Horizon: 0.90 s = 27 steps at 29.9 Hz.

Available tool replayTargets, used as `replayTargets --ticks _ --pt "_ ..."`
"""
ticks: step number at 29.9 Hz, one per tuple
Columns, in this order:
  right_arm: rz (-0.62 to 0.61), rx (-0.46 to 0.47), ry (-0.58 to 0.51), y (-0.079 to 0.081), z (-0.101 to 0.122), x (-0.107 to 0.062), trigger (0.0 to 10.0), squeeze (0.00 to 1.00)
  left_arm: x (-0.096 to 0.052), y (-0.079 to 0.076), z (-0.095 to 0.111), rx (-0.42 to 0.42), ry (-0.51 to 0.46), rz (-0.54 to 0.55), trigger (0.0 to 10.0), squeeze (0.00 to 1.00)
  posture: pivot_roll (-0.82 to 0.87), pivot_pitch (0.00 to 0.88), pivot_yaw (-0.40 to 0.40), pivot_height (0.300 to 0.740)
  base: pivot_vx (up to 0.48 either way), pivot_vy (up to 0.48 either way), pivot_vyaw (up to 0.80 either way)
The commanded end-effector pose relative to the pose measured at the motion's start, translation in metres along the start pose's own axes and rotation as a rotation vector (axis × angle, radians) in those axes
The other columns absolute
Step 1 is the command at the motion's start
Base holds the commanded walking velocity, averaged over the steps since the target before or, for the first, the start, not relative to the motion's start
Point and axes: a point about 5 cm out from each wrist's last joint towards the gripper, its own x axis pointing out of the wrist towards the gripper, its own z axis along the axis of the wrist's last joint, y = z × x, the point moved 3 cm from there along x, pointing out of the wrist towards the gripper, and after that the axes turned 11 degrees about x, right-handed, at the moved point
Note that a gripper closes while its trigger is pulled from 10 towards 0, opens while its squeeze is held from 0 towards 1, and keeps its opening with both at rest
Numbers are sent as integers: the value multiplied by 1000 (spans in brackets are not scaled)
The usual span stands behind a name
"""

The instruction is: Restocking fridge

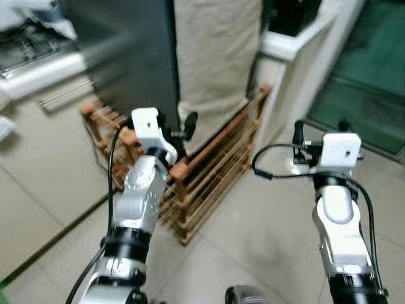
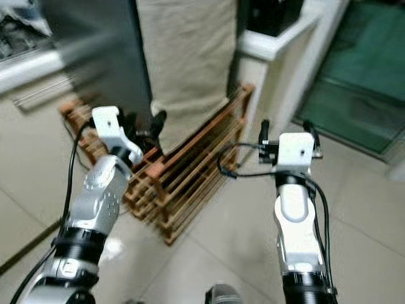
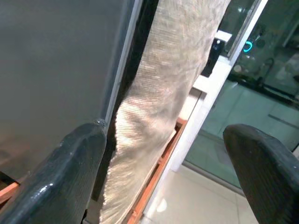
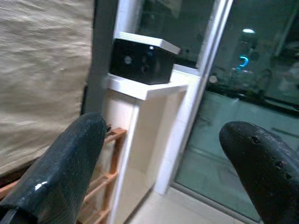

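Both arms are raised ahead of the body. The left gripper sits at 10 o'clock of centre, fingers spread apart with nothing between them, aimed at the dark grey fridge standing at 11 o'clock. The right gripper sits at 3 o'clock, likewise spread and empty, aimed toward a white ledge carrying a black box. No stock item is carried, so this is judged an approach phase.

A coarse-woven beige cloth hangs beside the fridge's smooth, matt side panel. A slatted wooden rack leans below, on glossy pale floor tiles.
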Motion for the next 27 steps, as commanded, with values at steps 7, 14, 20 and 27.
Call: replayTargets --ticks 7,14,20,27 --pt "-73 29 -38 -22 7 -5 10000 0 -7 15 -1 -40 -44 56 10000 0 -189 78 10 723 0 0 0" --pt "-70 41 -29 -21 5 -8 10000 0 -4 12 16 23 -79 17 10000 0 -163 97 17 723 0 0 0" --pt "-49 54 -57 -7 10 -1 10000 0 6 0 37 51 -144 -77 10000 0 -144 94 31 723 364 0 0" --pt "-44 59 -78 -2 13 4 10000 0 2 -12 50 32 -202 -123 10000 0 -132 65 41 723 480 0 0"
